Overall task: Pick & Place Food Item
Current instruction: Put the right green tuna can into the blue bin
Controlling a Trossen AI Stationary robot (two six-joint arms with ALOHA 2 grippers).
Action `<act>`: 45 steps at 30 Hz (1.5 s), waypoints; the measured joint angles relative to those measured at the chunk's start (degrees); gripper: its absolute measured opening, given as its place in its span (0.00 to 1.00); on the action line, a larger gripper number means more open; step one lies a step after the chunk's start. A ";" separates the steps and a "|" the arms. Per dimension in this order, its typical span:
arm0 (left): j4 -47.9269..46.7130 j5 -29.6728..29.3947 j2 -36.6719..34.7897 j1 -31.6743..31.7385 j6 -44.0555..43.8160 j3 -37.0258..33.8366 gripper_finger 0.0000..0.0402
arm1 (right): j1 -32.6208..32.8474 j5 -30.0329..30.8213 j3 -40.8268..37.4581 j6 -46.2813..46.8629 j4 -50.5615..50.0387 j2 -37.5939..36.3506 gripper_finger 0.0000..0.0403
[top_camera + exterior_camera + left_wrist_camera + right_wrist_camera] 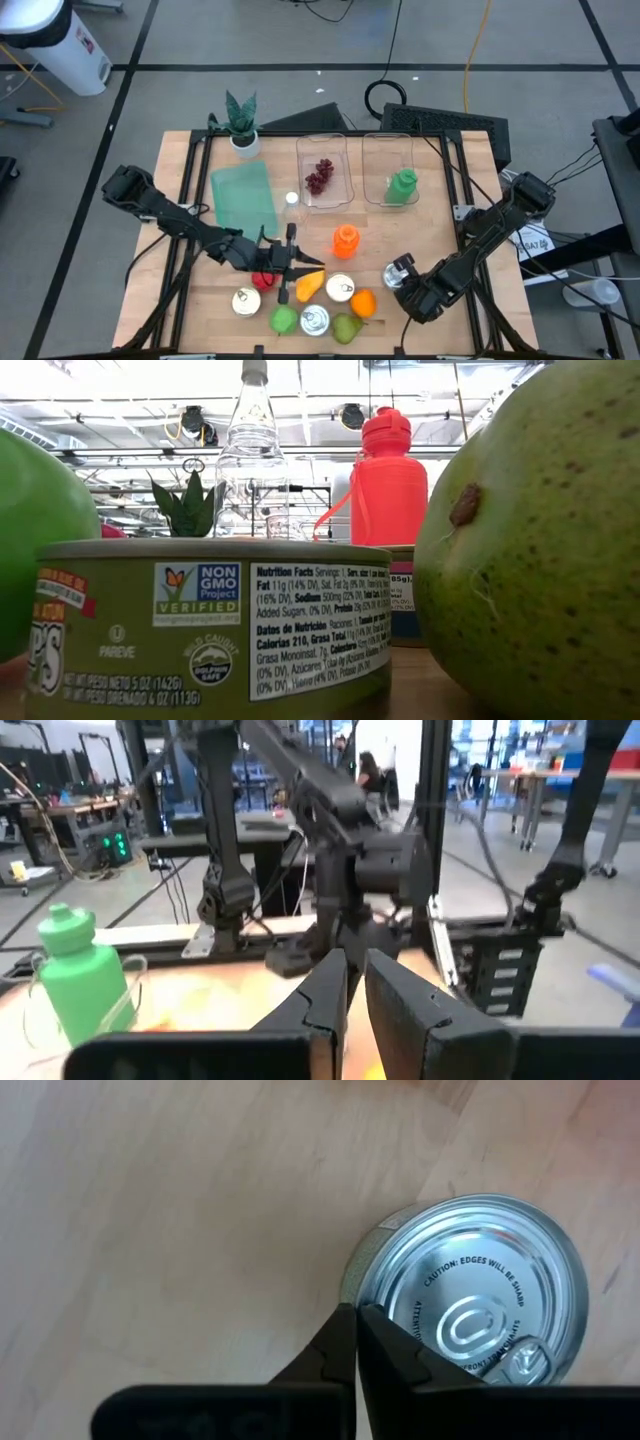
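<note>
Both grippers are pressed together, holding nothing: the right gripper [356, 1330] hangs over a can [468, 1285] near the table's front edge, the left gripper [292, 262] beside the fruit. Still the approach, I'd say; next it must spread its fingers and lower.

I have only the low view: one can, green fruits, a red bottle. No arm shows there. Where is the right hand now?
Observer: The right hand hangs over a can that stands apart from the others, to their right.
Operator: Does it hold this can?
Observer: No. Its fingers are shut, with their tips at the can's rim and nothing between them.
Operator: And the left hand?
Observer: The left hand is also shut and empty, just above the yellow mango.
</note>
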 joint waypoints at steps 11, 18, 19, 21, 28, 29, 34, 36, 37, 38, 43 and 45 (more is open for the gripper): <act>-6.82 1.19 11.90 0.82 6.05 11.20 0.13 | 0.02 -1.28 2.54 2.22 -1.07 -0.49 0.00; -14.98 3.66 20.54 0.76 5.87 21.57 0.13 | -0.07 -3.42 3.76 3.40 -1.88 -0.62 0.00; -15.58 3.68 21.96 0.77 5.88 23.01 0.13 | -0.29 -3.81 3.76 3.75 -1.87 -0.63 0.00; -17.23 3.79 24.74 0.83 5.62 25.74 0.16 | -0.48 -3.84 3.79 4.88 -2.11 -0.63 0.00; -19.45 4.55 34.12 1.03 4.32 36.81 0.41 | -1.44 -5.20 3.84 7.30 -2.53 -0.63 0.00; -19.37 4.57 35.48 1.03 4.31 38.54 0.45 | -1.54 -5.22 3.85 7.71 -2.53 -0.63 0.00; -24.80 2.31 39.81 1.29 4.35 46.29 0.65 | -2.95 -5.86 3.85 9.56 -2.59 -0.65 0.00; -26.38 1.68 41.07 1.59 3.84 48.70 0.71 | -3.54 -6.88 3.85 9.77 -2.58 -0.65 0.00; -27.11 1.65 41.57 1.79 3.70 49.48 0.73 | -3.67 -6.97 3.85 10.03 -2.48 -0.65 0.00; -27.90 1.65 42.01 1.93 3.67 50.06 0.75 | -3.95 -7.23 3.85 10.33 -2.61 -0.65 0.00; -30.63 1.67 42.78 2.67 5.21 50.58 0.80 | -5.10 -9.08 3.85 10.52 -2.10 -0.70 0.00; -30.80 1.63 42.75 3.29 4.08 50.58 0.80 | -5.70 -9.68 3.85 10.54 -2.00 -0.92 0.00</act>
